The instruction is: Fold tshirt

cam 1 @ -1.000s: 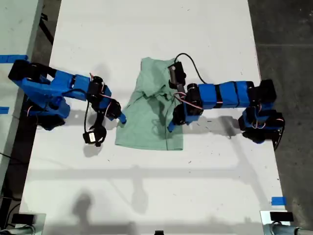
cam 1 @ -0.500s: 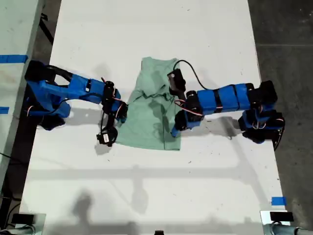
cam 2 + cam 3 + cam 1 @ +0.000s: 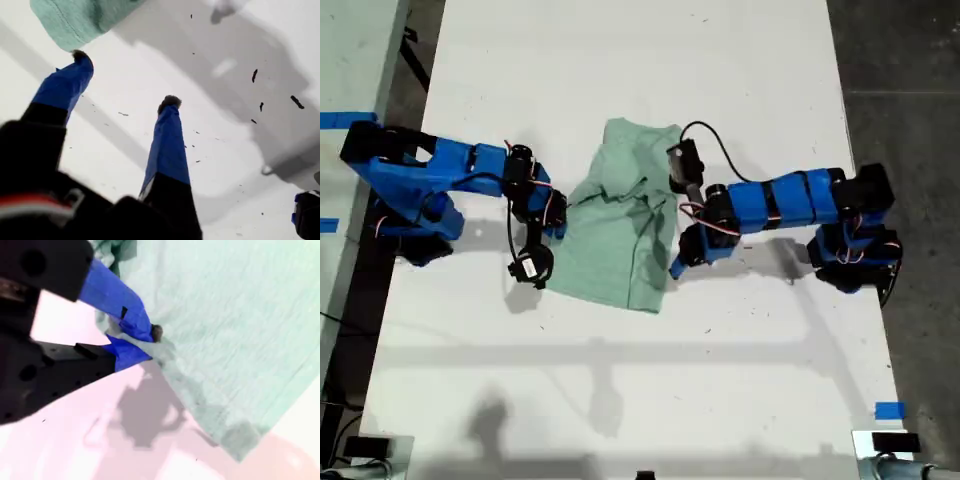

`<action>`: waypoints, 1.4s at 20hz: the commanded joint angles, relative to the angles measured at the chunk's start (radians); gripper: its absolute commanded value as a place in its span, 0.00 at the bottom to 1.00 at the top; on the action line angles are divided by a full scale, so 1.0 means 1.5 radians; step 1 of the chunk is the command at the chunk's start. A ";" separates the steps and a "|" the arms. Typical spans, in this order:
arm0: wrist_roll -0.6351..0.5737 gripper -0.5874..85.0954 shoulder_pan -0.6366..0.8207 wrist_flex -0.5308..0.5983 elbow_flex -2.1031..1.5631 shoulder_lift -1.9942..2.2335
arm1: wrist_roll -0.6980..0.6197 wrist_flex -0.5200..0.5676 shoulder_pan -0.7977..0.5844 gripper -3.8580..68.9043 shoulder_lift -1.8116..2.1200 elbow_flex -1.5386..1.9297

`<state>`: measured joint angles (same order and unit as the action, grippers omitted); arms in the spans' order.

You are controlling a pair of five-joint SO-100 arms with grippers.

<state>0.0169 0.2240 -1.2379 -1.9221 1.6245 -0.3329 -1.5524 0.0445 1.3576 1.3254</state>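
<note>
Since a second ago, the tshirt has been dragged toward the exterior view's left on the desk. Its edge is pinched by the second claw; the first claw is held apart, empty. Bunching is risked if the thin pinch slips.

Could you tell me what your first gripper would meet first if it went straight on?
Probably the bare table; my first gripper is open, and the tshirt lies just beyond one fingertip.
</note>
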 commanded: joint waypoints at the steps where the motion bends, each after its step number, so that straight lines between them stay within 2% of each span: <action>1: 0.002 0.01 -0.031 -0.036 0.201 -0.102 | 0.011 0.011 0.016 0.46 0.063 -0.003; 7: -0.040 0.01 -0.033 -0.111 0.555 -0.410 | 0.026 0.012 0.026 0.46 0.069 0.003; 8: -0.061 0.04 -0.024 -0.108 0.570 -0.438 | 0.028 0.013 0.027 0.46 0.070 0.007; 9: -0.079 0.15 -0.011 -0.104 0.572 -0.461 | 0.031 0.016 0.028 0.46 0.072 0.010; 10: -0.080 0.19 0.001 -0.126 0.576 -0.484 | 0.033 0.019 0.030 0.46 0.073 0.014; 14: -0.081 0.22 0.021 -0.232 0.574 -0.500 | 0.038 0.026 0.034 0.46 0.079 0.027; 16: -0.061 0.25 0.000 -0.262 0.566 -0.445 | 0.038 0.026 0.034 0.46 0.089 0.028; 20: -0.038 0.25 -0.062 -0.282 0.515 -0.255 | 0.036 0.018 0.032 0.44 0.120 0.029; 23: -0.019 0.16 -0.094 -0.282 0.430 -0.130 | 0.034 0.018 0.035 0.43 0.127 -0.002; 25: 0.000 0.06 -0.111 -0.282 0.350 -0.050 | 0.036 0.024 0.036 0.41 0.112 -0.040; 26: 0.019 0.04 -0.117 -0.282 0.303 -0.004 | 0.038 0.032 0.036 0.40 0.104 -0.056; 28: 0.040 0.06 -0.127 -0.282 0.233 0.076 | 0.046 0.058 0.035 0.41 0.080 -0.090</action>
<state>0.0414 0.0598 -1.6582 -1.5140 1.5723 -0.2807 -1.5094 0.0828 1.4634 1.3284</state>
